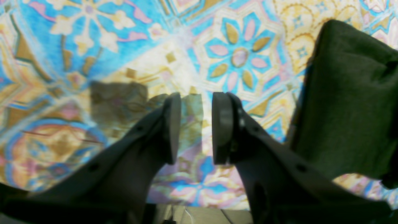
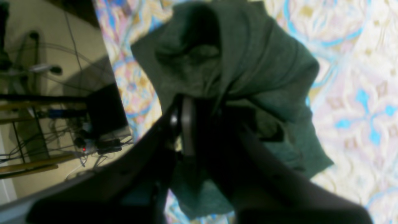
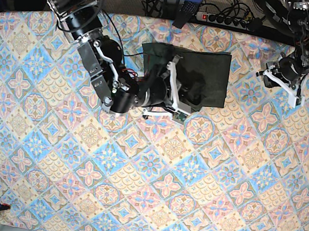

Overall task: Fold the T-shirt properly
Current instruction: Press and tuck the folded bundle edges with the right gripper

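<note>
Mid-fold here: the right gripper (image 2: 186,130) is pinched on a bunched layer of the T-shirt (image 3: 205,76), cloth heaped just ahead of its fingertips and draping beneath them, the garment already a compact block on the patterned tablecloth (image 3: 133,192). Next, I'd judge, that layer is to be let go. The left gripper (image 1: 196,127) hovers partly spread and empty, the shirt off to its side, untouched.

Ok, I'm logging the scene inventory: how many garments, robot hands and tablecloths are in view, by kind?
T-shirt: 1
Robot hands: 2, the left hand and the right hand
Patterned tablecloth: 1
Total: 4
</note>
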You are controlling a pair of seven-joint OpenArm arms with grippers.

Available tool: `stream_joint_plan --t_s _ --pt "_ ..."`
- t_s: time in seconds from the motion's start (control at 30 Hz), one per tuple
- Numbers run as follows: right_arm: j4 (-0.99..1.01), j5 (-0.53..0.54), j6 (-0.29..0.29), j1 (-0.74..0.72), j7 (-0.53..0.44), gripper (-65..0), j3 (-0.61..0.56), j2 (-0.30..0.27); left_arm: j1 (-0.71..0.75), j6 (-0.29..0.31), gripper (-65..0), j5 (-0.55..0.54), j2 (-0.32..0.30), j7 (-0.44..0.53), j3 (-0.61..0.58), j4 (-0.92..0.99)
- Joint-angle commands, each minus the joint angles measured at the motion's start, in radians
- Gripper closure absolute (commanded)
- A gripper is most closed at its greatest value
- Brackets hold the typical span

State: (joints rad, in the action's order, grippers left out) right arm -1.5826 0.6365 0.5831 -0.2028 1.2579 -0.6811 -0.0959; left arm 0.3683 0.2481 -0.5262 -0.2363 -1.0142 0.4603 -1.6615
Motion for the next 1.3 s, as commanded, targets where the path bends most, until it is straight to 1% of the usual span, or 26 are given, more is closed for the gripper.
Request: stream_joint_plan --t_s 0.0,0.03,0.17,0.33,0.4,0.5,0.63,0.7,0.83,0.9,0.97,1.17,1.27 --pt "-0.003 0.023 0.007 -0.02 -0.02 -1.3 0.002 0.006 -0.001 0.003 -15.4 -0.007 -0.011 0.01 0.002 -0.019" --pt "0.008 0.023 0.007 -0.02 -0.022 -1.7 0.002 0.011 -0.001 0.003 -15.4 -0.007 -0.01 0.01 0.001 -0.019" --pt "0.04 0.023 0.007 -0.034 -0.022 -6.8 0.002 0.043 -0.001 0.001 -15.4 -0.007 -0.008 0.01 -0.001 -0.018" --pt "0.046 0.021 0.007 -0.054 -0.022 -15.3 0.002 0.052 -0.001 0.001 -15.4 -0.007 -0.008 0.01 -0.001 -0.018" --pt "0.043 0.021 0.007 -0.054 -0.022 -17.0 0.01 0.052 -0.001 0.001 -15.4 -0.007 -0.008 0.01 -0.001 -0.018" --pt "0.027 0.019 0.007 -0.051 -0.024 -17.3 0.013 0.046 -0.001 0.001 -15.4 -0.007 -0.008 0.01 -0.001 -0.018" --pt "-0.038 0.019 0.005 -0.047 -0.024 -17.3 0.093 0.041 -0.002 0.001 -15.4 -0.007 -0.008 0.01 -0.001 -0.018" --pt "-0.055 0.019 0.005 -0.013 -0.024 -17.3 0.153 -0.006 -0.002 0.003 -15.4 -0.007 -0.008 0.016 -0.001 -0.018" --pt "-0.057 0.019 0.005 0.016 -0.024 -17.2 0.211 -0.064 0.001 0.003 -15.4 -0.007 -0.008 0.062 -0.001 -0.013" --pt "-0.054 0.019 0.005 0.016 -0.024 -17.2 0.212 -0.094 0.002 0.003 -15.4 -0.007 -0.008 0.062 -0.002 -0.013" --pt "-0.048 0.012 0.005 0.018 -0.024 -17.2 0.209 -0.109 0.002 0.003 -15.4 -0.007 -0.008 0.064 -0.002 -0.013" --pt "-0.02 -0.103 0.005 0.019 -0.024 -17.2 0.205 -0.101 -0.001 0.003 -15.4 -0.007 -0.01 0.064 -0.002 -0.018" --pt "0.031 -0.128 0.005 0.018 -0.024 -17.2 0.162 -0.101 -0.001 0.004 -15.4 -0.01 -0.01 0.064 -0.002 -0.018"
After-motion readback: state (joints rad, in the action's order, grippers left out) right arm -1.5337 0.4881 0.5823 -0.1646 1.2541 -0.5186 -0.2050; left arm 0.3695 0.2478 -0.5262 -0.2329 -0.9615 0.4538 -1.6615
